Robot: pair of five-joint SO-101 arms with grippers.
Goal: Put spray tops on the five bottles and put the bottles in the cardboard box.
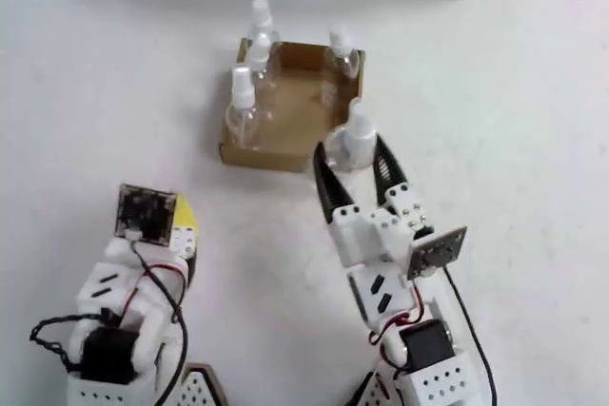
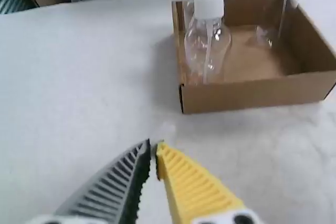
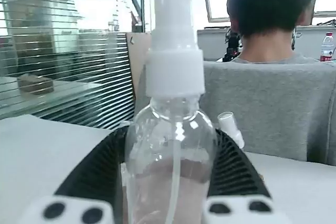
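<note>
Cardboard box (image 1: 290, 106) is recorded mid-table in the high view with capped bottles (image 1: 243, 102) stood upright inside, a further bottle (image 1: 359, 128) being gripped by the right gripper (image 1: 350, 147) at the box's near right corner. In the left wrist view, the left gripper (image 2: 153, 149) is seen closed on nothing, its fingers (image 2: 184, 182) pressed together above the table (image 2: 79, 77), short of the box (image 2: 252, 90). In the right wrist view, the bottle (image 3: 173, 150), spray top (image 3: 175, 51) fitted, is clamped upright between black fingers (image 3: 94, 166).

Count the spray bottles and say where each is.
5. Four stand in the cardboard box: near-left bottle, middle-left bottle, far-left bottle, far-right bottle. The fifth bottle is between the fingers of the right gripper, at the box's near-right corner.
</note>
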